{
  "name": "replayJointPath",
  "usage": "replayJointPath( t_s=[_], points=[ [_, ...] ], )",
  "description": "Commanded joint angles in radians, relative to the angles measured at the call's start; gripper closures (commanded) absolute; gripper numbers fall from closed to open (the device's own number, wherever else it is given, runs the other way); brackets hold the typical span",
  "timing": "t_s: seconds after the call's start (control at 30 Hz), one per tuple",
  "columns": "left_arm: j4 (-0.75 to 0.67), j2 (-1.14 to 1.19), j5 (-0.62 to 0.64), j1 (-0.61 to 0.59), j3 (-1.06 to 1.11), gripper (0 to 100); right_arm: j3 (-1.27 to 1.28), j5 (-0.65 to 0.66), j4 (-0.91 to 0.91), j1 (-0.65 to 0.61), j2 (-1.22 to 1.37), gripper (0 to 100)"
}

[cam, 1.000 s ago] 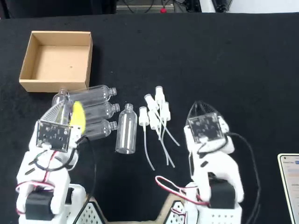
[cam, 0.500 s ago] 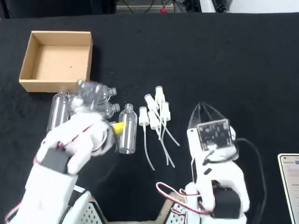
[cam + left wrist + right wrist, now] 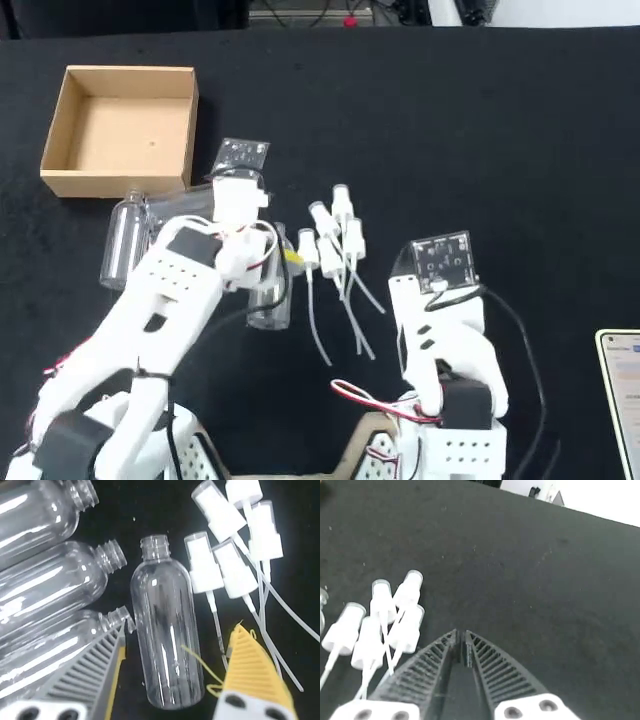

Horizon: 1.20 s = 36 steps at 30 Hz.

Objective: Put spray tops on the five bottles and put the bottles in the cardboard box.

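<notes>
**A:** Item one, the container?

**B:** Cardboard box (image 3: 118, 183), top open, at the far left of the black table (image 3: 500, 130).

**A:** Bottles?

**B:** Five, clear and uncapped, all lying on the table just in front of the box. The leftmost bottle (image 3: 122, 240) has its neck toward the box. Three bottles (image 3: 50, 580) lie side by side. The lone bottle (image 3: 167, 645) lies just beside them, next to the tops.

**A:** Spray tops?

**B:** Spray tops (image 3: 230, 555), five, white, with thin dip tubes. They are bunched together just beside the lone bottle, and none is fitted.

**A:** Left gripper?

**B:** Left gripper (image 3: 180, 630) has its jaws spread, with one finger on each side of the lone bottle. Whether either finger touches the bottle cannot be told.

**A:** Right gripper?

**B:** Right gripper (image 3: 461, 636) has its fingers pressed together on nothing. It hangs over bare table near the spray tops, on the side away from the bottles.
</notes>
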Motion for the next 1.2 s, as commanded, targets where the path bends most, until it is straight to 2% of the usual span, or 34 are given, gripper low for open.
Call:
replayJointPath(
  t_s=[0.0, 0.23, 0.33, 0.6, 0.8, 0.93, 1.03, 1.17],
  points=[
    [-0.069, 0.044, 0.011, 0.005, -0.061, 68, 0.016, -0.017, -0.057, 0.0, -0.091, 98.3],
    [-0.216, 0.219, 0.057, -0.012, -0.056, 68, 0.025, -0.018, -0.068, 0.0, -0.091, 98.3],
    [-0.198, 0.308, 0.058, -0.013, -0.114, 68, 0.025, -0.018, -0.066, 0.0, -0.091, 98.3],
    [-0.028, 0.382, 0.057, -0.021, -0.246, 68, 0.041, -0.018, -0.072, 0.0, -0.091, 98.3],
    [-0.089, 0.393, -0.015, -0.016, -0.226, 68, 0.047, -0.014, -0.066, -0.052, -0.093, 98.3],
    [-0.103, 0.393, -0.006, -0.045, -0.217, 68, 0.054, -0.014, -0.064, -0.068, -0.093, 98.3],
    [-0.103, 0.393, 0.072, -0.081, -0.214, 68, 0.058, -0.012, -0.068, -0.068, -0.093, 98.3],
    [-0.1, 0.393, 0.08, -0.071, -0.206, 68, 0.058, -0.012, -0.068, -0.068, -0.093, 98.3]
  ],
)
